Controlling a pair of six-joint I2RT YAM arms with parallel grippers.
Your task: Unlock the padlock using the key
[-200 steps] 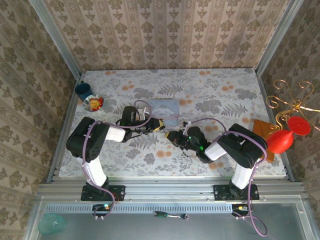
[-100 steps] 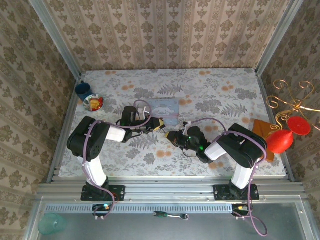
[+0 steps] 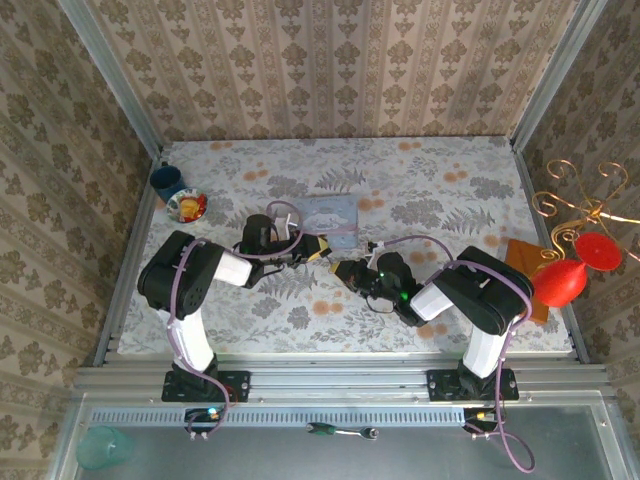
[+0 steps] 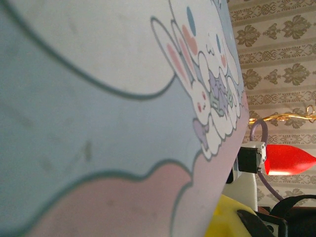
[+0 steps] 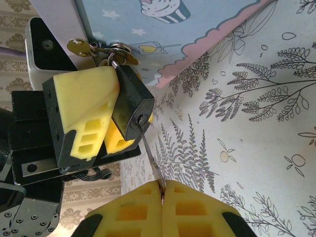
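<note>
Right wrist view: the black padlock (image 5: 132, 106) is wedged between the chunky yellow fingers (image 5: 81, 111) of the left gripper (image 5: 109, 129), keyhole end facing the camera.
Key: thin silver key (image 5: 150, 158). The blade runs from the keyhole straight down to the right gripper (image 5: 162, 195), and the tip sits right at the keyhole. Can't tell how deep it goes.
Right gripper: pinched tight on the key, both yellow pads pressed together with the blade sandwiched between them.
Left gripper: clamped on the padlock body.
Shackle end: points up and away, with a ring of spare keys (image 5: 98, 48) dangling off it. Can't tell whether the shackle has popped.
Box: bluish box (image 5: 173, 24) with cartoon prints sits just behind the padlock, on the floral tablecloth (image 5: 256, 123).
Left wrist view: basically jammed up against the box, so you get the bunny print up close.
Top external view: both grippers meet mid-table, just in front of the box.
Other stuff: blue cup (image 3: 166, 182) and a small dish (image 3: 188, 206) sit at the far left edge, well apart from the action.
</note>
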